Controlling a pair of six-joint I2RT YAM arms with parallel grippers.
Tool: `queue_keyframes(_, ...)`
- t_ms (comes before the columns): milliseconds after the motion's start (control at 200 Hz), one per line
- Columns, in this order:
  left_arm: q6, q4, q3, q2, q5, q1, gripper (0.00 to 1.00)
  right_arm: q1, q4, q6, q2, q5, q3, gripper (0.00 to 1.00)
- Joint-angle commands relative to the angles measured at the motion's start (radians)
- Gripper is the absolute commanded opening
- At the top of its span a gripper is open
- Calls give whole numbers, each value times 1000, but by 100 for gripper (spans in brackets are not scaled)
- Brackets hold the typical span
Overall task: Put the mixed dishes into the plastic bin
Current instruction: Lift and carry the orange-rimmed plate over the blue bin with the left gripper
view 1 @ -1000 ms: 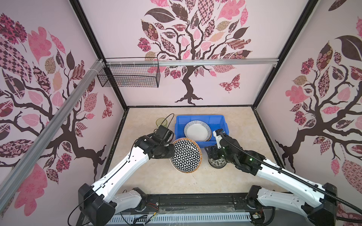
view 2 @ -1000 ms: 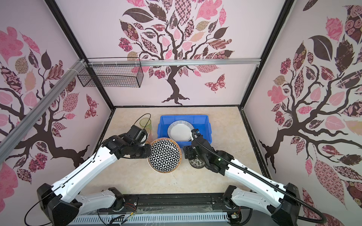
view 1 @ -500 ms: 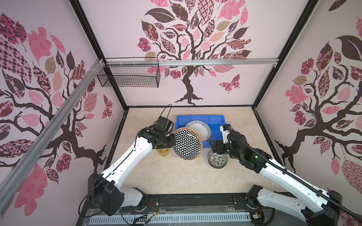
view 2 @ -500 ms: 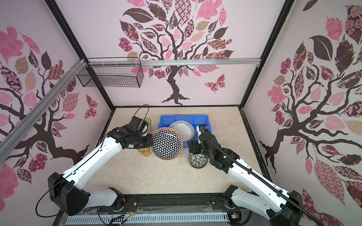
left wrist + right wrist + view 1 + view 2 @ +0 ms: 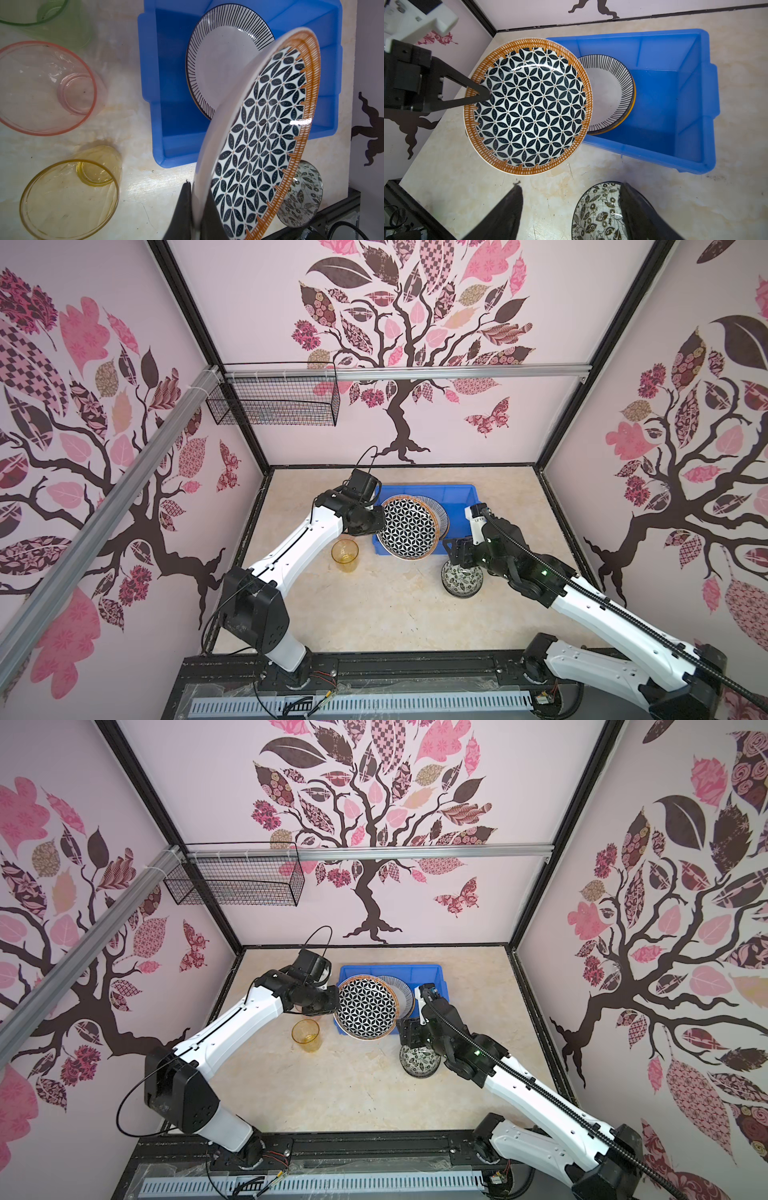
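— Left wrist view: is the plate (image 5: 259, 135) held?
— Pinched at its rim by the left gripper (image 5: 196, 187), it has been carried over the bin's (image 5: 145, 62) edge; release seems next. Right gripper (image 5: 570, 187) is spread above the bowl (image 5: 598, 214).

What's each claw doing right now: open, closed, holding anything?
Left claw: closed on the rim of the black-and-white patterned plate, holding it tilted.
Right claw: open, holding nothing, just above the leaf-patterned bowl.
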Motion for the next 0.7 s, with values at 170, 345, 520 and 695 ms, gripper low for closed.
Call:
queue_keyframes(170,23,84,181,62,17,8,0,-15,-3,-5,18,-16,33,76)
queue_keyframes(345,38,74,242,126,-8,10,0,-28,25,13,21,-55,12,76)
queue_keyframes(520,47,65,310,191,-11,11,0,-56,29,17,23,-80,15,76)
queue_keyframes(695,57,60,372,238,-16,11,0,-74,34,10,34,-94,17,76)
